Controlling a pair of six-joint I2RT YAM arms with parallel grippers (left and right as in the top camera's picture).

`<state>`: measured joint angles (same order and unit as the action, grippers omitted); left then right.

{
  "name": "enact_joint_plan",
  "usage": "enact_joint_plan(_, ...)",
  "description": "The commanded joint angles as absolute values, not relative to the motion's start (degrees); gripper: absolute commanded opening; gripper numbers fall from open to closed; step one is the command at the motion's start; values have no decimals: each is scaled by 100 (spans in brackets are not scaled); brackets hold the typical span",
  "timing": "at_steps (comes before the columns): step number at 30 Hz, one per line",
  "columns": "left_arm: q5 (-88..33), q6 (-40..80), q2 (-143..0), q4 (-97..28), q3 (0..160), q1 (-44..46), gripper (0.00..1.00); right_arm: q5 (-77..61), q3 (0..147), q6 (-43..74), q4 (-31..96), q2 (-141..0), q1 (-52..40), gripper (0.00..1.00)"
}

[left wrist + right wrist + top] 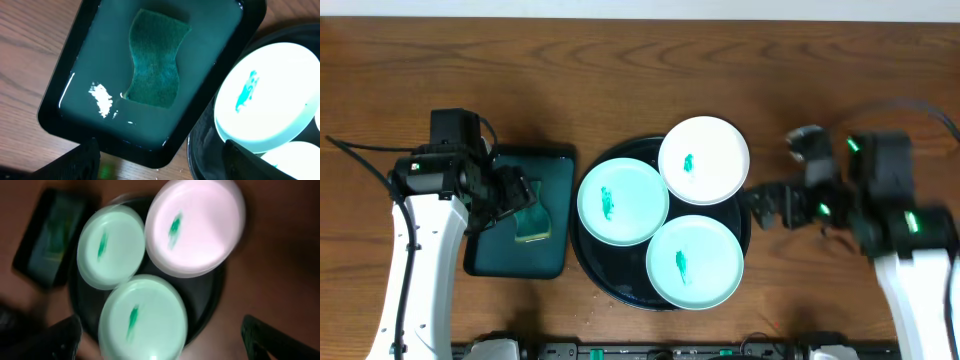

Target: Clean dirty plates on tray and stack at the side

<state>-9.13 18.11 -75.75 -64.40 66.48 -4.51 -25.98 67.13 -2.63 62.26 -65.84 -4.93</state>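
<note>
Three dirty plates (623, 201), each green-smeared, sit together on the tray (610, 285).

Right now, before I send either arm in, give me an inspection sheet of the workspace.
Surface: brown wooden table.
Job's things: round black tray holds two mint plates and a white plate, each green-smeared; none stacked aside.
Clutter: teal rectangular tray holding a green sponge.
Hands: left hand open above the teal rectangular tray; right hand open beside the round black tray; both empty.
Cables: black cable loops off each arm, clear of plates.
Surroundings: pale strip beyond the far table edge.
</note>
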Motion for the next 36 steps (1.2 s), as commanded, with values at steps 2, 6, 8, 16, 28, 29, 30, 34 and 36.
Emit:
enact_joint_plan(2, -967, 1765, -7572, -6462, 6768, -482, 79, -2394, 7647, -565, 6794, -7891, -1205, 99)
enact_joint_plan(6, -967, 1765, -7572, -6464, 6768, -482, 79, -716, 8090, -237, 6879, -8875, -2246, 99)
enact_joint_plan(8, -967, 1765, -7572, -6466, 6768, -480, 79, 325, 8090, 683, 6801, -9074, -2602, 99)
enact_joint_plan(16, -967, 1765, -7572, -6466, 6768, -482, 79, 392, 8088, 2362, 6246, -9559, -3446, 99)
enact_joint_plan(28, -969, 1765, -7572, -6469, 6768, -480, 79, -545, 7852, 5262, 5363, -10350, -3767, 88)
enact_joint_plan(29, -967, 1767, -7572, -6469, 6768, -480, 79, -670, 7793, 5264, 5218, -10460, -3806, 79)
enact_joint_plan(30, -969, 1765, -7572, -6469, 6768, -482, 79, -740, 7738, 5190, 5074, -10558, -3854, 67)
enact_joint_plan(34, -969, 1765, -7572, -6469, 6768, -480, 79, -655, 7634, 4989, 4838, -10895, -4058, 61)
enact_joint_plan(36, -967, 1765, -7572, -6469, 6768, -480, 79, -458, 7634, 4984, 4812, -11045, -4130, 65)
